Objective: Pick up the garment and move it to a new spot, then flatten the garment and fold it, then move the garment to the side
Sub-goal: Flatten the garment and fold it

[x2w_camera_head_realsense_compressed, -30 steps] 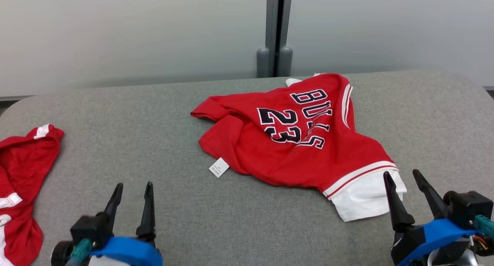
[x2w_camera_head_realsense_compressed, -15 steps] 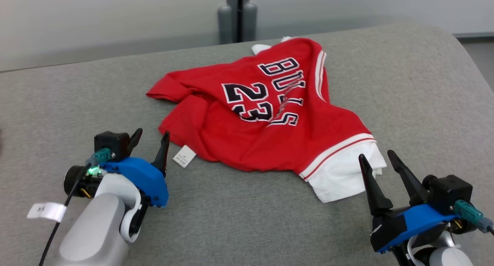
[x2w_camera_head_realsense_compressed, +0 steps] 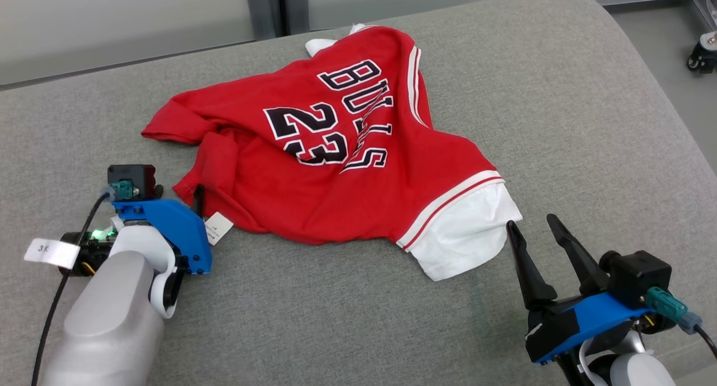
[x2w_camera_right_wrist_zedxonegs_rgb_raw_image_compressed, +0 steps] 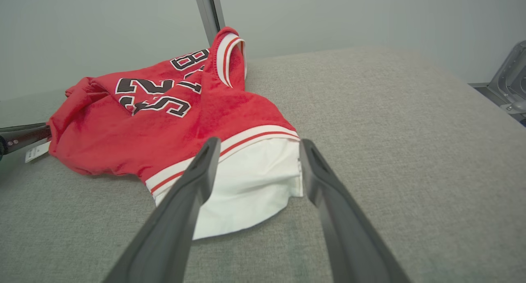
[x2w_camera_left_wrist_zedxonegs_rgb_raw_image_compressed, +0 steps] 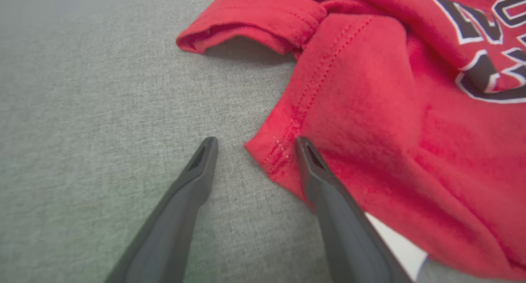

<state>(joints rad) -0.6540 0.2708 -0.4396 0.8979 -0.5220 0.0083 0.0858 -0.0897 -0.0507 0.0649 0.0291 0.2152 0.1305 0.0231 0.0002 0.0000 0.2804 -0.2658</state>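
Note:
The garment (x2w_camera_head_realsense_compressed: pixel 313 201) is a red jersey with "BULLS 23" in black. It lies crumpled on the grey table (x2w_camera_head_realsense_compressed: pixel 560 94) with a white sleeve (x2w_camera_head_realsense_compressed: pixel 465 235) at its near right. My left gripper (x2w_camera_head_realsense_compressed: pixel 187 198) is open at the garment's near-left hem corner, beside a white label (x2w_camera_head_realsense_compressed: pixel 217 228). In the left wrist view the left gripper (x2w_camera_left_wrist_zedxonegs_rgb_raw_image_compressed: pixel 255 142) straddles that corner of the garment (x2w_camera_left_wrist_zedxonegs_rgb_raw_image_compressed: pixel 370 110). My right gripper (x2w_camera_head_realsense_compressed: pixel 531 222) stands open just off the white sleeve. The right wrist view shows the right gripper (x2w_camera_right_wrist_zedxonegs_rgb_raw_image_compressed: pixel 259 142) with its fingers framing the sleeve (x2w_camera_right_wrist_zedxonegs_rgb_raw_image_compressed: pixel 246 184).
A grey post (x2w_camera_head_realsense_compressed: pixel 266 8) stands against the pale wall behind the table. The table's rounded right edge drops to the floor, where a caster wheel (x2w_camera_head_realsense_compressed: pixel 703 52) shows. Bare grey surface lies right of the garment and in front of it.
The head camera has turned right and down, so the second red garment at the left has left the view. My left gripper has gone forward to the jersey's hem corner. The right gripper stays by the sleeve.

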